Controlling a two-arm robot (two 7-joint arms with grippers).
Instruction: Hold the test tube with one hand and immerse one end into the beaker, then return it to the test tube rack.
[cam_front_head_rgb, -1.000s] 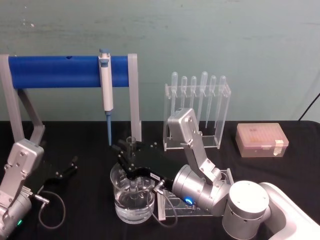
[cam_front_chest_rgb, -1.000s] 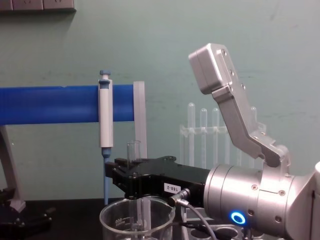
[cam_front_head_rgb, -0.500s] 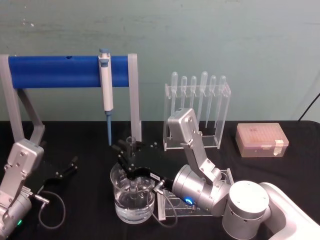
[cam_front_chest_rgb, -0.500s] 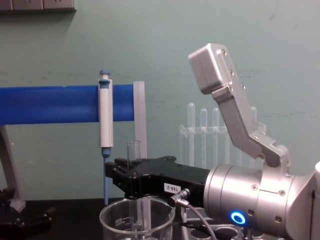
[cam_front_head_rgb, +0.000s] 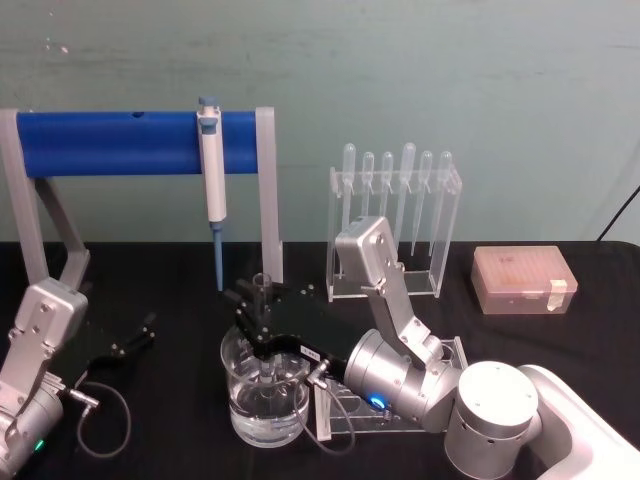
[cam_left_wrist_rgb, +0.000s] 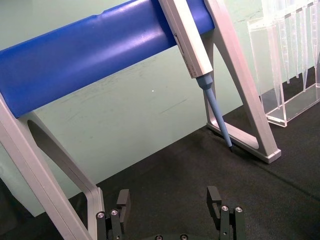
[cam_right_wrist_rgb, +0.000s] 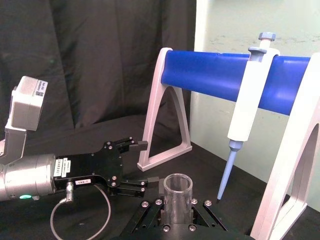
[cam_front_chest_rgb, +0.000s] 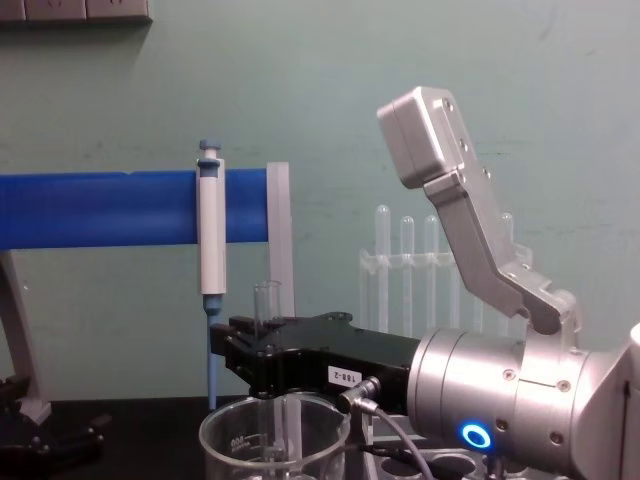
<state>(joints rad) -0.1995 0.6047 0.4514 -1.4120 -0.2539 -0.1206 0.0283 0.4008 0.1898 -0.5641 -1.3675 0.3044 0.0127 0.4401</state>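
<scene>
On the far left, the left gripper (cam_left_wrist_rgb: 168, 197), black on a silver wrist, is held above the black table cloth (cam_front_head_rgb: 180, 400). Its two fingers (cam_left_wrist_rgb: 122, 201) stand wide apart and there is nothing between them.

Behind it stands a thick blue cylindrical bar on grey legs (cam_front_head_rgb: 110, 142). A white-and-blue pipettor (cam_front_head_rgb: 211, 170) hangs upright from the bar, near the bar's right leg, with its thin blue tip pointing down and not touching the cloth.

A little to the right and closer to the robot is the right gripper (cam_front_head_rgb: 260, 322), black, on a silver round wrist with a glowing blue ring. It reaches in from the right, and its fingers are closed around the clear, long and slim glass test tube (cam_front_chest_rgb: 266, 300). The test tube stands upright, with its open rim above the fingers. Its lower part goes down inside the wide clear glass beaker (cam_front_head_rgb: 240, 405), which has white printed marks and stands directly under the gripper. Clear liquid fills the bottom of the beaker. I cannot tell whether the tube's round end reaches the liquid.

Just to the right of the beaker, under the right arm, a low clear plastic rack (cam_front_head_rgb: 455, 352) lies on the cloth. Farther back is a tall clear plastic stand (cam_front_head_rgb: 395, 280) holding a row of thin frosted pipettes (cam_front_head_rgb: 407, 180). On the far right sits a pale pink plastic box (cam_front_head_rgb: 522, 280), well apart from the rest.
</scene>
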